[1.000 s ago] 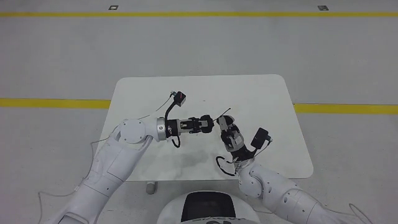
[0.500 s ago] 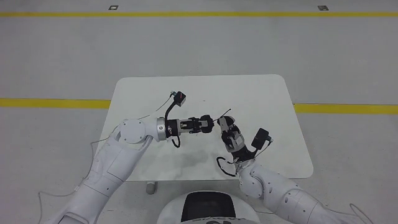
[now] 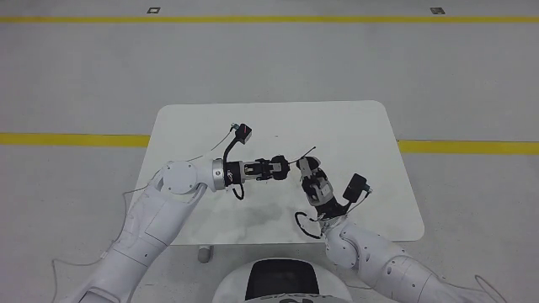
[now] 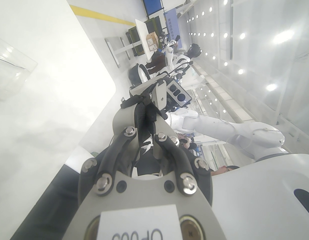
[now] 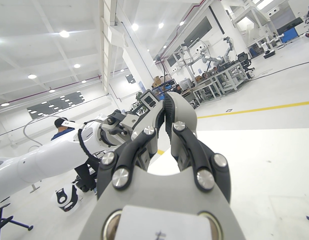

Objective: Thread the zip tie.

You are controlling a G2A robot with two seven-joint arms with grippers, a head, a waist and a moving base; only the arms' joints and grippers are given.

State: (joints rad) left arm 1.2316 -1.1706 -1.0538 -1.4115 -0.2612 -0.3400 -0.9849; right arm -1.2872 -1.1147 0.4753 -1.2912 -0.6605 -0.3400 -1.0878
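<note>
- Your right gripper (image 5: 165, 101) has its jaws clenched on the zip tie (image 5: 164, 76), and the thin black strap rises free past the tips.
- Your left gripper (image 3: 284, 167) is clenched too, tips just beside the right one's. A dark strap at its tips looks like the tie's other end, but the head is too small to make out.
- The tie is held in the air over the middle of the worktop (image 3: 354, 126), not lying on it.
- By my reading, pickup and alignment are done. No closed loop shows, so you have yet to feed the tail through the head and pull it snug.
</note>
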